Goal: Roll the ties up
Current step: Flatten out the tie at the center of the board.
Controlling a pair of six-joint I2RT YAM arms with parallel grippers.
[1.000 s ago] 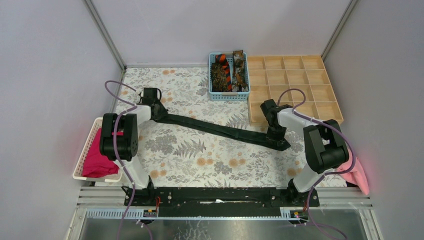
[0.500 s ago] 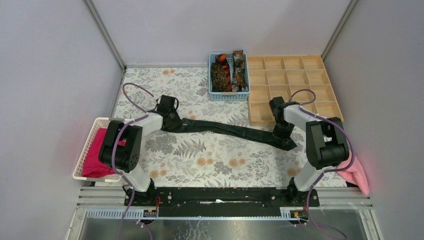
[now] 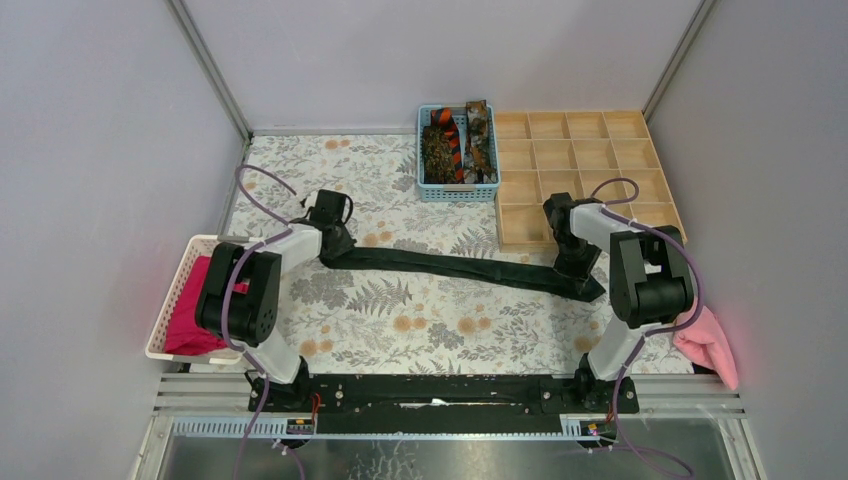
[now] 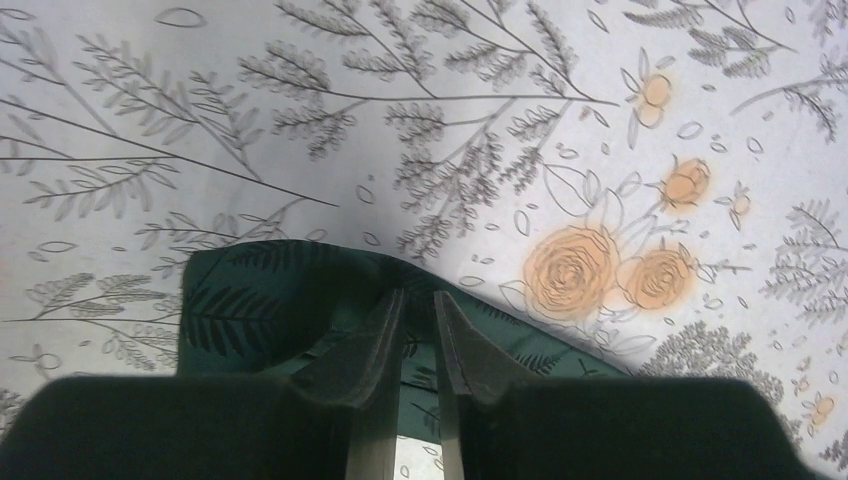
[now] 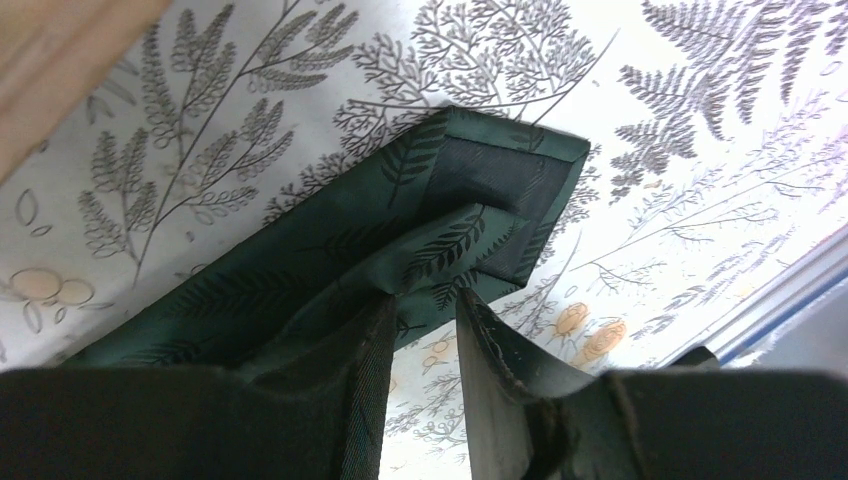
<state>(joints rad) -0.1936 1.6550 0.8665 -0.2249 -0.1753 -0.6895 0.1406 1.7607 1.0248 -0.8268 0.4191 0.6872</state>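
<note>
Both arms reach forward from the near edge and bend down to the desk (image 3: 400, 330), well apart, the left tool (image 4: 418, 298) with jaws nearly together, the right tool (image 5: 428, 300) slightly wider, each not yet closed on an end of the black-green tie (image 3: 450, 266).

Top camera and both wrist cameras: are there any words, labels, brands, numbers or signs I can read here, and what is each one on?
No readable text in any view.
The dark green tie shows only a leaf pattern, no label.
The blue basket and wooden tray show no markings.
The small boards at the arm bases are too small to read.
</note>
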